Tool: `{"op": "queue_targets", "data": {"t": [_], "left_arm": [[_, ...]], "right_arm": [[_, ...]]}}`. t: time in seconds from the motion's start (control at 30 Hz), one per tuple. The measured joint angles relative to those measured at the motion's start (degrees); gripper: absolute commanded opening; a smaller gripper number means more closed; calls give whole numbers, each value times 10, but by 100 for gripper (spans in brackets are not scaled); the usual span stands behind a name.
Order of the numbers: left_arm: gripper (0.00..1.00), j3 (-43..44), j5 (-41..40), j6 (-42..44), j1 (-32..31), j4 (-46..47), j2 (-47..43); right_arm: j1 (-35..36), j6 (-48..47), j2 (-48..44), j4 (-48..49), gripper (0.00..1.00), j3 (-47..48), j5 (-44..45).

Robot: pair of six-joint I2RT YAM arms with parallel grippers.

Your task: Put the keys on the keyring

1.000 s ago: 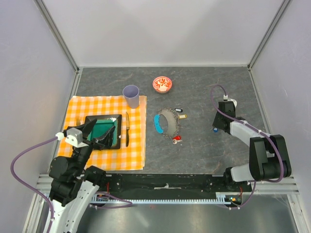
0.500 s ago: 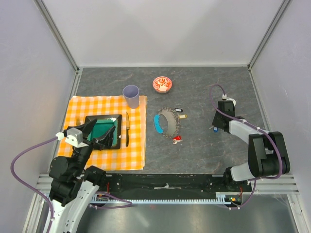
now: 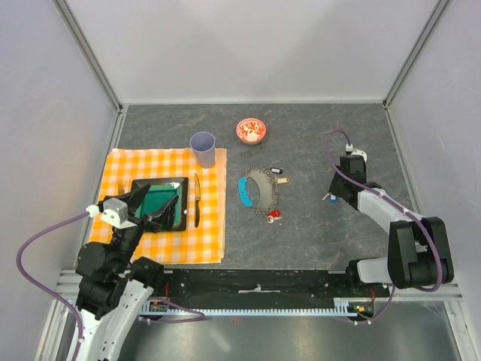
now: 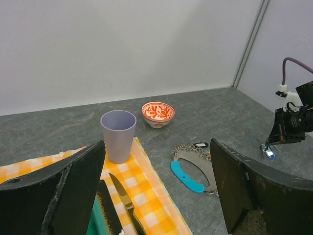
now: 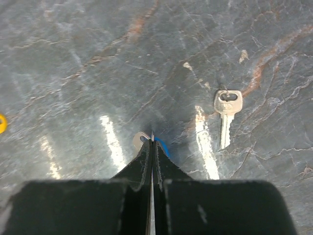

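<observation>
The keyring (image 3: pixel 261 172), a grey chain loop with a blue crescent fob (image 3: pixel 245 192), lies mid-table; the left wrist view shows the fob (image 4: pixel 187 175) too. Around the loop lie keys: a red one (image 3: pixel 274 214), a black-and-white tag (image 3: pixel 276 170) and a yellowish one (image 3: pixel 284 180). My right gripper (image 3: pixel 331 197) is down at the table right of the loop. Its fingers (image 5: pixel 145 161) are shut on the thin edge of a blue-headed key (image 5: pixel 163 147). A bare silver key (image 5: pixel 226 115) lies just beyond. My left gripper (image 3: pixel 158 204) hangs open over the tray, holding nothing.
A lilac cup (image 3: pixel 202 148) stands on the orange checked cloth (image 3: pixel 120 162), with a knife (image 3: pixel 197 199) and a black tray (image 3: pixel 180 183) with a green inside. A red-and-white bowl (image 3: pixel 250 130) sits behind the keyring.
The right gripper's jaws have closed on the blue-headed key, and its wrist has shifted slightly. The left arm has not moved.
</observation>
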Motion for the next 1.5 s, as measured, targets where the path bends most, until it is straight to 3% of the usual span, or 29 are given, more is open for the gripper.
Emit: {"op": "queue_targets", "data": {"t": [0.3,0.43,0.83,1.07,1.3,1.5], "left_arm": [[94,0,27,0,0,11,0],[94,0,54,0,0,19,17],[95,26,128,0,0,21,153],[95,85,187,0,0,9,289],[96,123,239,-3,-10,-2,422],[96,151,208,-12,-92,-3,536]], "right_arm": [[112,-30,-126,-24,0,-1,-39],[159,-59,-201,-43,0,11,-105],[166,-193,-373,-108,0,78,-322],[171,-268,-430,-149,0,89,-385],[191,-312,-508,-150,0,49,-372],[194,-304,-555,-140,0,-2,-300]]}}
